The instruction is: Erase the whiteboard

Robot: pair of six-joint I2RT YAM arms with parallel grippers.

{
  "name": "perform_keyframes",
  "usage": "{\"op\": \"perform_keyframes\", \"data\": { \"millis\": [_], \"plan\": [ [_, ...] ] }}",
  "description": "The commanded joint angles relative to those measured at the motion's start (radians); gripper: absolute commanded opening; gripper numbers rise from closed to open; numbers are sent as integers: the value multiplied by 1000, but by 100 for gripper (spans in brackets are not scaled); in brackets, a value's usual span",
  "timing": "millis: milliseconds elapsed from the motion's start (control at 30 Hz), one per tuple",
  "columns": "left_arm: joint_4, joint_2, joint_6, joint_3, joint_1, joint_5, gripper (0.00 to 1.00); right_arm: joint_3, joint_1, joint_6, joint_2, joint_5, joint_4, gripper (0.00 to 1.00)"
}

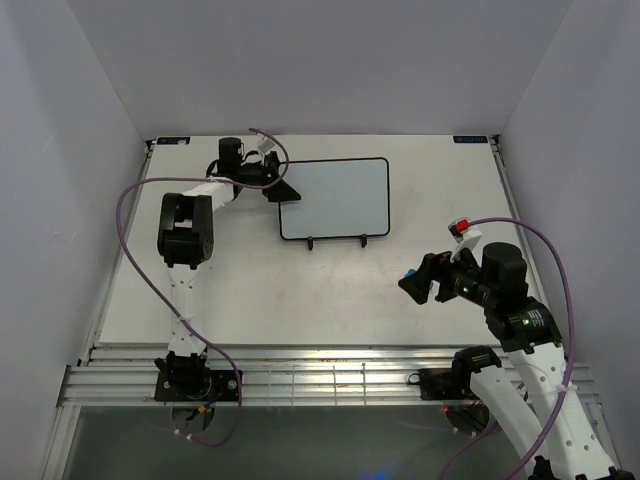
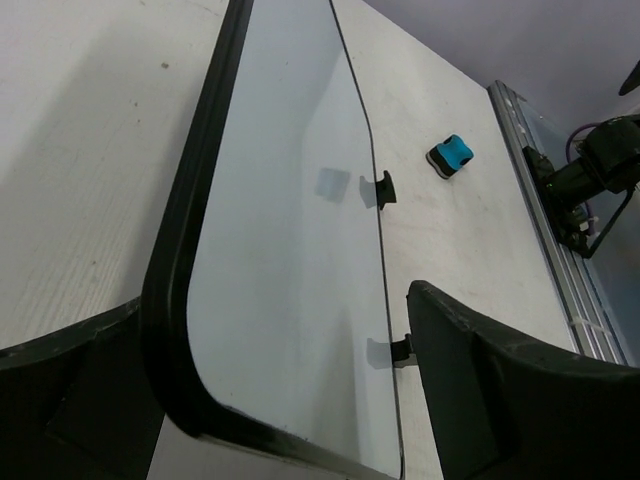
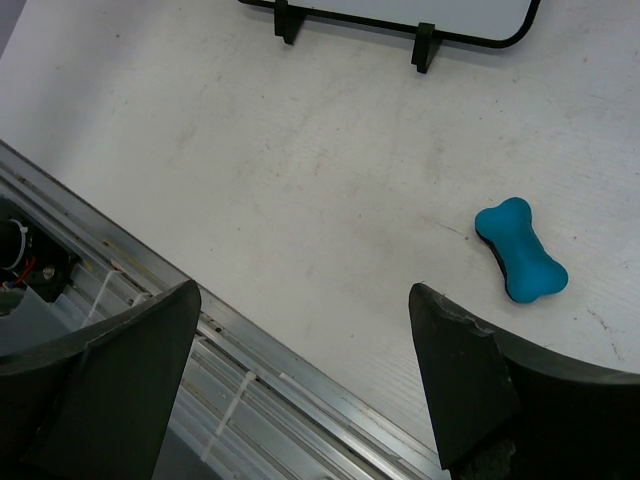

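The whiteboard (image 1: 335, 197) stands blank on its black wire stand (image 1: 336, 240) at the middle back of the table. My left gripper (image 1: 282, 188) is at the board's left edge. In the left wrist view the board (image 2: 290, 250) fills the gap of the open left gripper (image 2: 290, 400), its black rim close by the left finger (image 2: 70, 400). The blue bone-shaped eraser (image 3: 520, 250) lies flat on the table and also shows in the left wrist view (image 2: 450, 156). My right gripper (image 3: 300, 390) is open and empty, hovering just near it, partly covering the eraser in the top view (image 1: 411, 274).
An aluminium rail (image 1: 320, 375) runs along the table's near edge and also shows in the right wrist view (image 3: 250, 370). White enclosure walls stand at the left, back and right. Purple cables (image 1: 125, 220) loop off both arms.
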Motion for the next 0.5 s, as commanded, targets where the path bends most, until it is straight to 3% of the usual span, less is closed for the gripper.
{"op": "perform_keyframes", "data": {
  "millis": [0,200,467],
  "plan": [
    [6,-111,33,-31,6,-58,98,-14,-3,5,-10,-18,51,90],
    [-31,-176,70,-68,21,-235,98,-17,-3,-4,-4,18,45,90],
    [13,-320,-48,-177,61,-393,98,5,-3,-17,41,107,25,90]
  ]
}}
